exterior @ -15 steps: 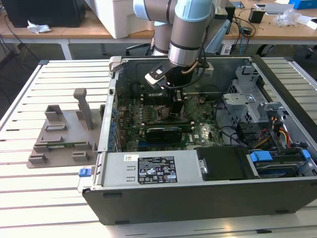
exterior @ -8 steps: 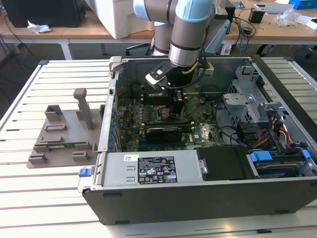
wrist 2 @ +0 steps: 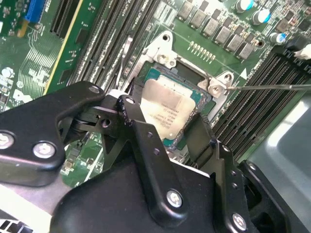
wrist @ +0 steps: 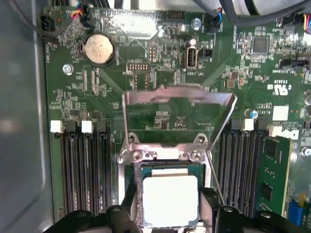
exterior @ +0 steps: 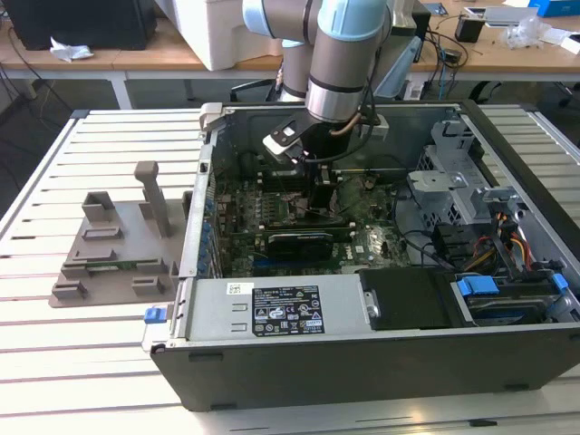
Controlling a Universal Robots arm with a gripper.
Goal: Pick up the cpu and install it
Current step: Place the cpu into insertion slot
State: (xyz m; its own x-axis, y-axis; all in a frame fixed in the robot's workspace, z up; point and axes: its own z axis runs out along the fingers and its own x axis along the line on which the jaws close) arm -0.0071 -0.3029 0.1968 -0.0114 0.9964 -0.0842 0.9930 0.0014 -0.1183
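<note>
Cpu [wrist: 170, 200]: silvery square chip, lying flat in the socket [wrist 2: 164, 74] directly beneath the pincer [exterior: 323, 201], which straddles it. The pincer stands loose and does not clasp it. Load plate [wrist: 179, 97] stands raised just beyond the pincer, so the step in hand appears to be seating, not yet locking; any further move calls for a straight, level path with no sideways drag.

The exterior view looks down on the whole computer case [exterior: 362, 358] from afar; both wrist views look closely down, sharing the cpu [wrist 2: 170, 109] [wrist: 170, 200].
</note>
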